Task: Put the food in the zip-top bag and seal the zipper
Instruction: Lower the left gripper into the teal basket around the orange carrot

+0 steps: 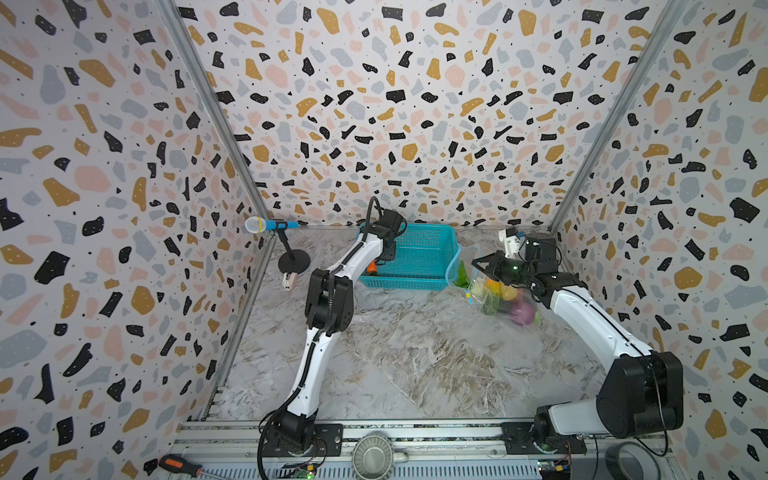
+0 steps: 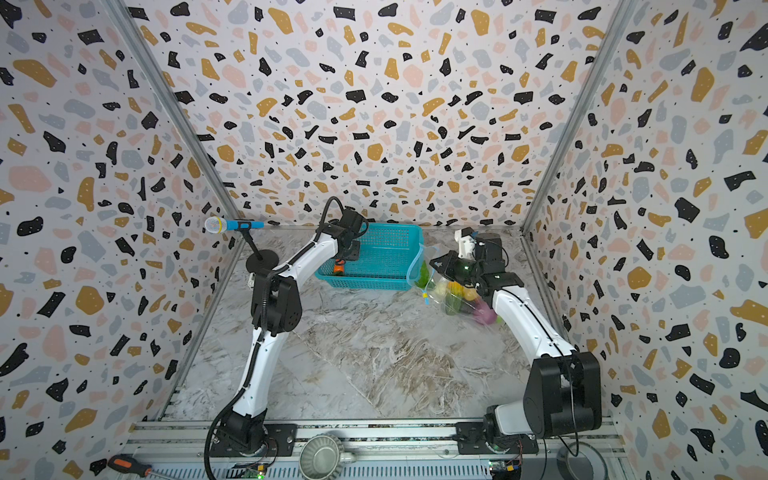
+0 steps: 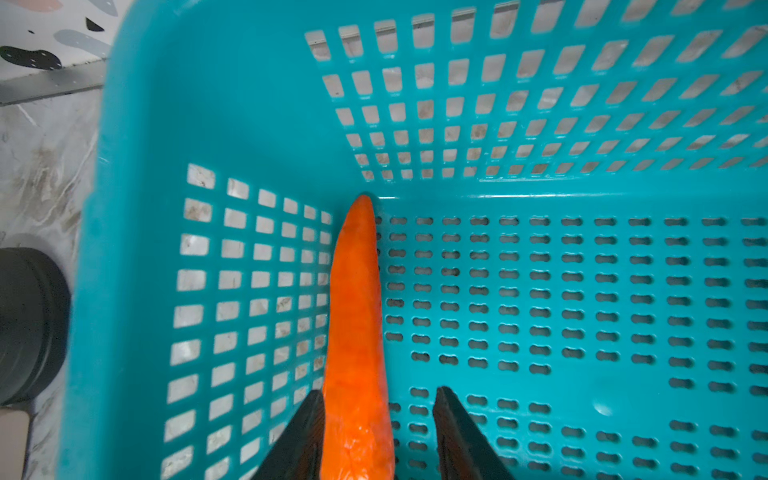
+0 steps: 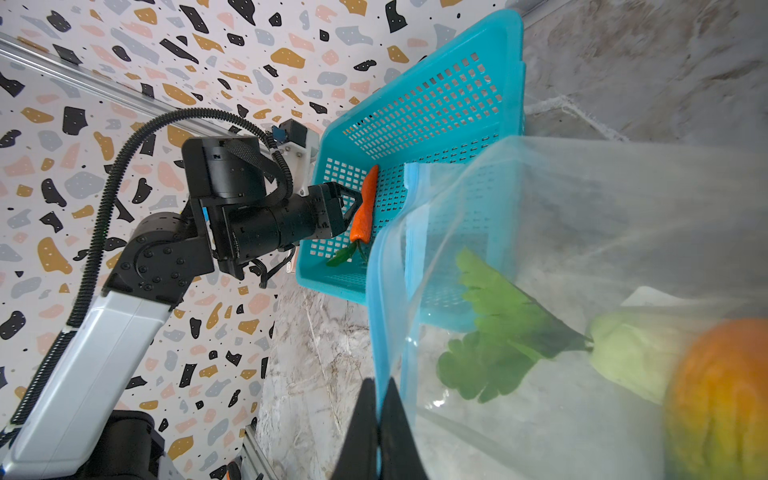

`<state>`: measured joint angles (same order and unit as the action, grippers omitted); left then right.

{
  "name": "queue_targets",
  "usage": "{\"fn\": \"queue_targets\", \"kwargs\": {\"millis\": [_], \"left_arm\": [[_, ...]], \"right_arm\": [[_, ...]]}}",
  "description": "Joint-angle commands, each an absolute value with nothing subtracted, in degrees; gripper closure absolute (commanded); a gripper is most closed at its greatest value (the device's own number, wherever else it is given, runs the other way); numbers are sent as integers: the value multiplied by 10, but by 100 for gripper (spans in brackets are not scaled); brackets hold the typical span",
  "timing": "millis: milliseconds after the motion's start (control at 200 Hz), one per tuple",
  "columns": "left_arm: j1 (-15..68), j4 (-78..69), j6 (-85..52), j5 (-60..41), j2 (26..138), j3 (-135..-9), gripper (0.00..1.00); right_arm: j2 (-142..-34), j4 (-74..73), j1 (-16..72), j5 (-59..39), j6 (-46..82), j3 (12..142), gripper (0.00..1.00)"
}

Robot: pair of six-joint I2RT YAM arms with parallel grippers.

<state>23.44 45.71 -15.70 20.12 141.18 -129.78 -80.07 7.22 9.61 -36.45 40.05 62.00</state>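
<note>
Orange toy carrot (image 3: pixel 357 332), right under the L wrist cam, lies flat on the floor of the teal perforated plastic basket (image 3: pixel 208 104), tip at a corner. Left gripper (image 3: pixel 379 390) straddles its fat end: jaws partway open, one finger touching the carrot's side, the other w/ a gap, so not gripped yet. No other veg shows in the basket.

Clear crinkly zip-top bag (image 4: pixel 602 199) sits just beside the basket's end nearer the R arm, mouth gaping toward it. Right gripper (image 4: pixel 380 380) is pinched tight on the bag's light blue zipper strip (image 4: pixel 376 311), holding the mouth up; small yellow slider tab (image 1: pixel 468 294) sits at one end, so unsealed. Inside: green leaves (image 4: pixel 498 332), a pale whitish veg (image 4: pixel 631 357), a blurred orange-yellow piece (image 4: pixel 723 399), plus a purple onion (image 1: pixel 524 312) in a top view.

Judgement: most food is bagged; carrot looks like the last piece out. Left to do: grip, lift, carry over, drop in, then run the slider shut. No stray veg shows on the marbled tabletop (image 1: pixel 415 353).
</note>
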Motion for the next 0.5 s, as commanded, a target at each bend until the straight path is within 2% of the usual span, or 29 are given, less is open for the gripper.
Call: {"fn": "queue_targets", "kwargs": {"millis": [0,310,491], "left_arm": [[228,447,-162,214,1431,-1289,55],[216,443,-163,213,1448,-1286,55],[205,434,-170,178,1451,-1274,59]], "right_arm": [[-798,62,97,-373,400,623,100],[-801,71,97,-371,396,628,100],[-802,73,97,-368,395,628,100]]}}
